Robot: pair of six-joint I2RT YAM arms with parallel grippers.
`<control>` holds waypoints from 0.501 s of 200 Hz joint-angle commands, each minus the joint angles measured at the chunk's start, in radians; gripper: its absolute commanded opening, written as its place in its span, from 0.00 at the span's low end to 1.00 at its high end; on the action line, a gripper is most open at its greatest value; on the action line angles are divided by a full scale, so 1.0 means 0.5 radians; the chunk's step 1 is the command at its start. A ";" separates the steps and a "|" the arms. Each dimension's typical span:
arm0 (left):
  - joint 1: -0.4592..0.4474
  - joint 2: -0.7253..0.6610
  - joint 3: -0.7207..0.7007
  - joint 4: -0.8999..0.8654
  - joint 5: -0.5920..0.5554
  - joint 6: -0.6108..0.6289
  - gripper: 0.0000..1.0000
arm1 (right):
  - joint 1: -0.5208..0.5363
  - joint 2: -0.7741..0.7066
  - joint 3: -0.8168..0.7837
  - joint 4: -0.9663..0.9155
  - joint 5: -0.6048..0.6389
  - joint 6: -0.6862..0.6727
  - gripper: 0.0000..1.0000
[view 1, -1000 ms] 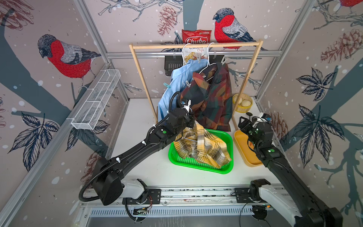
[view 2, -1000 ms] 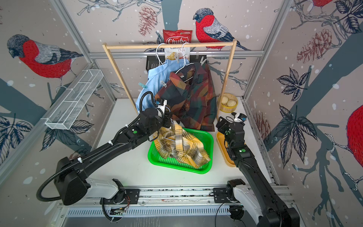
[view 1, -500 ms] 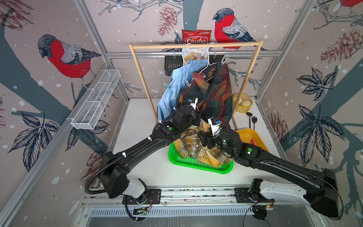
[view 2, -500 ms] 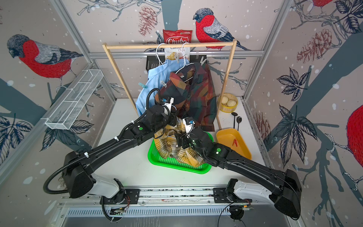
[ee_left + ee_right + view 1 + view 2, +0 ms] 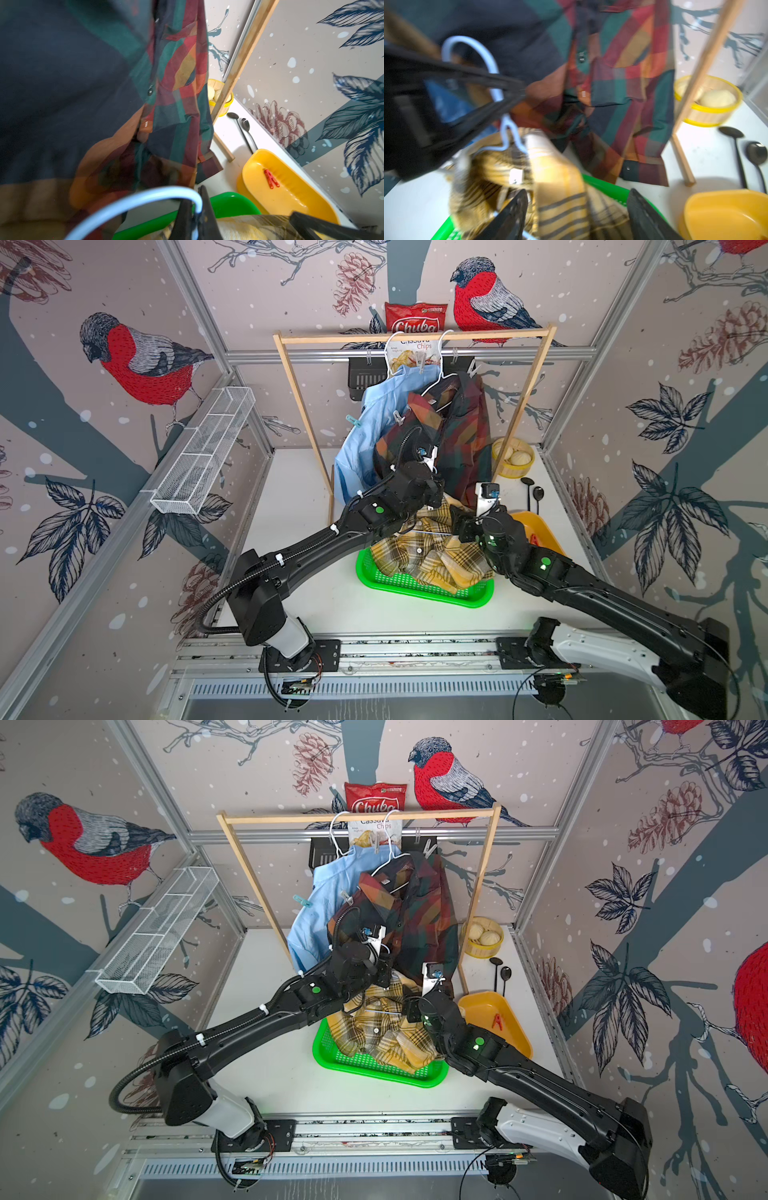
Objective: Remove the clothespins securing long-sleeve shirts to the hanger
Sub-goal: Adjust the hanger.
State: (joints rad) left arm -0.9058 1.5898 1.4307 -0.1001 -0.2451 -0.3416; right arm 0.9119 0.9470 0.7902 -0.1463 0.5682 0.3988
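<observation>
The left gripper (image 5: 193, 205) is clamped tight on the white hanger (image 5: 166, 191) carrying the yellow plaid shirt (image 5: 432, 560) above the green basket (image 5: 415, 593); right gripper (image 5: 579, 191) spread wide at that shirt, holding nothing; red clothespin (image 5: 271, 181) lies in yellow tray (image 5: 291, 197).

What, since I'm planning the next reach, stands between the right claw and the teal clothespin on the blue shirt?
The left arm, gripping a hanger, and the dark plaid shirt lie across that line: both sit between the open right claw and the teal clothespin.
</observation>
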 commanded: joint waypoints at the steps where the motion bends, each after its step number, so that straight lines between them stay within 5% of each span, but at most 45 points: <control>1: -0.040 0.072 0.113 -0.011 -0.061 -0.118 0.00 | -0.026 -0.059 -0.043 0.012 -0.087 0.068 0.82; 29: -0.107 0.136 0.175 -0.017 -0.068 -0.177 0.00 | -0.092 -0.108 -0.108 0.081 -0.135 0.040 0.88; 100: -0.115 0.154 0.121 -0.078 -0.016 -0.170 0.00 | -0.077 -0.064 -0.132 0.283 -0.365 -0.079 0.86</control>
State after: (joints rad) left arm -0.9630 1.6752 1.4925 -0.1280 -0.2619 -0.4107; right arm 0.8631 0.9020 0.7277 -0.0940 0.4374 0.3916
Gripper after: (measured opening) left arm 0.057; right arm 0.865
